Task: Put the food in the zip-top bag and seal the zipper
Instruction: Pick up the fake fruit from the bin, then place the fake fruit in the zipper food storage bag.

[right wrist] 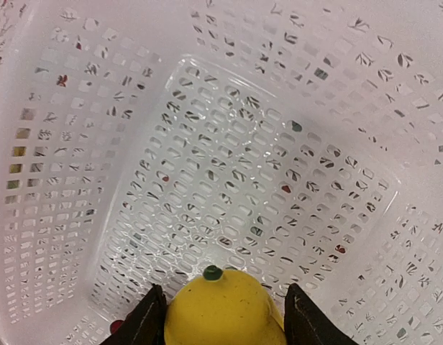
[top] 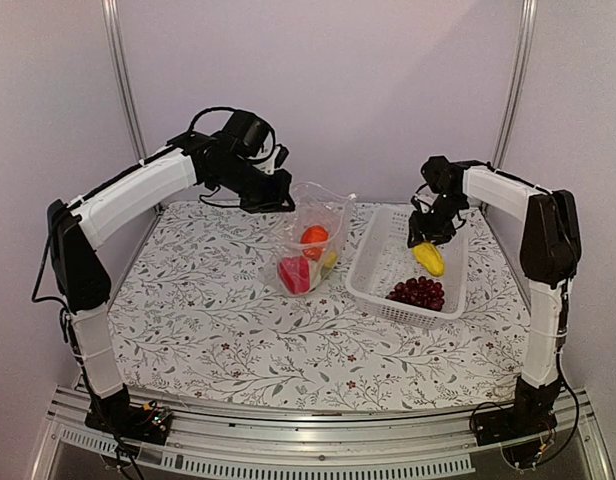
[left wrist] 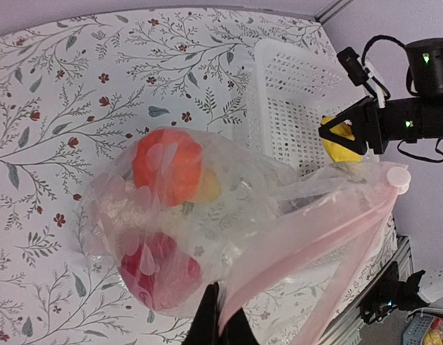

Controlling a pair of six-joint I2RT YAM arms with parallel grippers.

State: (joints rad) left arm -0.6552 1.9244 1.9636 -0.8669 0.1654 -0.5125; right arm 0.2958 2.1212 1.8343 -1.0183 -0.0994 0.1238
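1. The bag (top: pixel 320 212) stands upright near the middle of the table (top: pixel 208 320), with its mouth up and gaping.
2. The left gripper (top: pixel 284 204) meets the bag's rim on its 10 o'clock side. In the left wrist view its dark fingers (left wrist: pixel 211 322) are pressed together on the plastic edge with no gap between them.
3. The zipper (left wrist: pixel 329 237) shows as a pinkish strip running from those fingers toward 2 o'clock. It ends at a white slider (left wrist: pixel 398 177), and its two halves lie apart.
4. Inside the bag, the orange fruit (top: pixel 314 236) sits highest. The red pepper (top: pixel 293 273) is at 7 o'clock from it, and a yellow lump (top: pixel 331 259) is at 4 o'clock.
5. The basket (top: pixel 373 290) lies at 3 o'clock from the bag, just beside it.
6. The right gripper (top: pixel 426 243) reaches down into the basket. Its jaws are part-way apart, one finger (right wrist: pixel 147 320) on each side of the yellow fruit (right wrist: pixel 225 309), and they clamp it.
7. The grapes (top: pixel 418 292) lie in the basket at 6 o'clock from the yellow fruit, not touched by the gripper.
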